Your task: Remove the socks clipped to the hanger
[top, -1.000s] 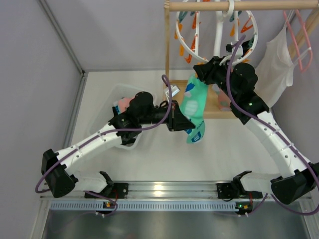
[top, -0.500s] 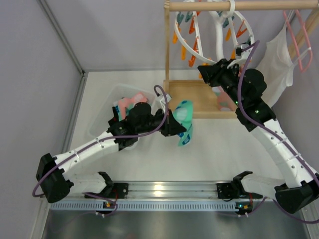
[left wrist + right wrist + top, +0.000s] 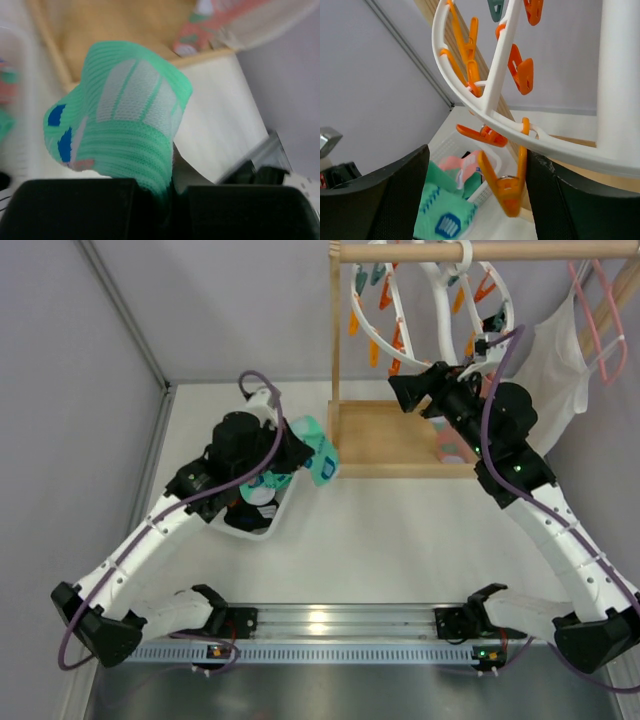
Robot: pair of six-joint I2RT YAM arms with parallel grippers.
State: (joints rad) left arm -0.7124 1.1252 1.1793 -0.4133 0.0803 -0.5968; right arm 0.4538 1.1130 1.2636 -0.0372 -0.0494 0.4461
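My left gripper (image 3: 296,452) is shut on a green sock with blue marks (image 3: 318,456) and holds it at the right rim of the white basket (image 3: 262,530). In the left wrist view the sock (image 3: 125,120) bulges out from between the closed jaws. The white round hanger (image 3: 437,288) hangs from the wooden rod, with orange and teal clips. My right gripper (image 3: 404,392) is open just below the ring. In the right wrist view an empty orange clip (image 3: 504,191) dangles between its fingers (image 3: 380,200). A pink sock (image 3: 452,448) hangs from the hanger in front of the wooden base.
The wooden rack's base (image 3: 385,440) and post (image 3: 335,330) stand at the back. A white garment (image 3: 555,360) on a pink wire hanger (image 3: 590,310) hangs at the right. The basket holds pink and green socks (image 3: 462,167). A grey wall runs along the left.
The green sock has come off the hanger. My left arm has carried it left from in front of the rack to the basket. My right gripper has drawn back slightly under the ring.
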